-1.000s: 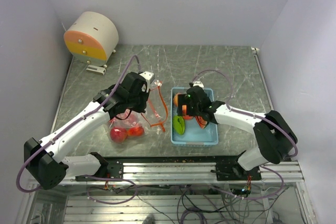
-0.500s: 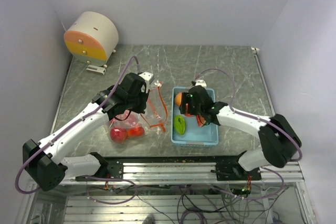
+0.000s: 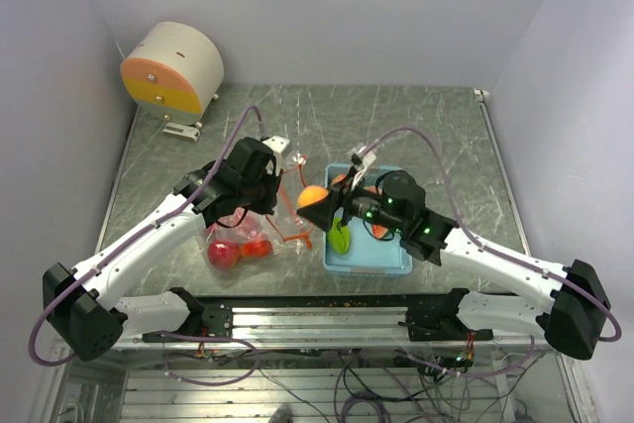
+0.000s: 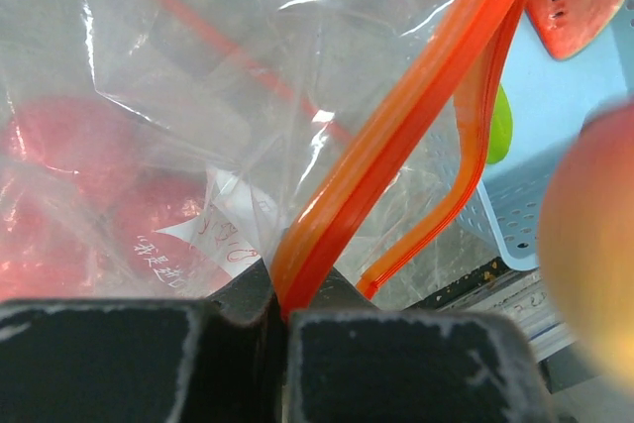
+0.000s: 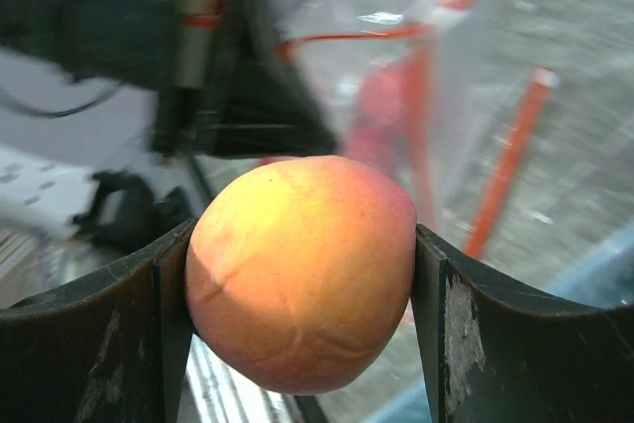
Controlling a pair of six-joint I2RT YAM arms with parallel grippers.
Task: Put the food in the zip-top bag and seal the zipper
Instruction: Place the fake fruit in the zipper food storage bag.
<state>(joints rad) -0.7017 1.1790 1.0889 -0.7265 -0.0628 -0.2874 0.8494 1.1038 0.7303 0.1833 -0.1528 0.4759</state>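
The clear zip-top bag (image 3: 243, 235) lies left of the light blue tray (image 3: 388, 261), with red round fruits (image 3: 224, 256) inside; they show through the plastic in the left wrist view (image 4: 69, 160). My left gripper (image 3: 269, 177) is shut on the red-orange zipper (image 4: 396, 136) and holds the bag's mouth up and open. My right gripper (image 3: 325, 200) is shut on the orange ball (image 5: 302, 269) and holds it in the air between the tray and the bag's mouth. The ball also shows in the top view (image 3: 313, 196). A green piece (image 3: 339, 236) and a red-orange slice (image 3: 377, 228) lie in the tray.
A round cream and orange device (image 3: 170, 68) stands at the back left of the grey table. White walls close in the back and both sides. The metal rail with the arm bases (image 3: 327, 319) runs along the near edge.
My right gripper has lifted the orange ball out of the tray and carried it left toward the bag's mouth. The left gripper holds the zipper in the same place.
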